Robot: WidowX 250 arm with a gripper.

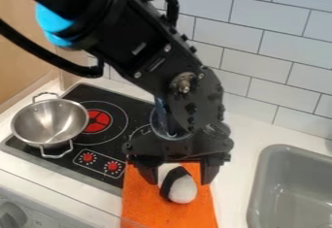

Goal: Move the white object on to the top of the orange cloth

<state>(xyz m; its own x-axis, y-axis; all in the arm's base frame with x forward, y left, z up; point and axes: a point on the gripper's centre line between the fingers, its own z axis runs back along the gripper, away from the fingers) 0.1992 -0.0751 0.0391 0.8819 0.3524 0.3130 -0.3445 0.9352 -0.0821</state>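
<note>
Camera view: gripper [179, 182] points down over cloth [144, 207].

You're facing a kitchen setup: cooktop [129, 108] and metal pot [48, 122] at left, sink [255, 193] at lower right, tiled wall [266, 23] at upper right.

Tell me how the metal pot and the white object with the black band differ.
The pot is shiny metal; the white object is dull, with a black band. The pot has two handles; the white object shows none. The pot stands on the stove; the white object is over the orange cloth, within the open gripper. Both look rounded.
</note>
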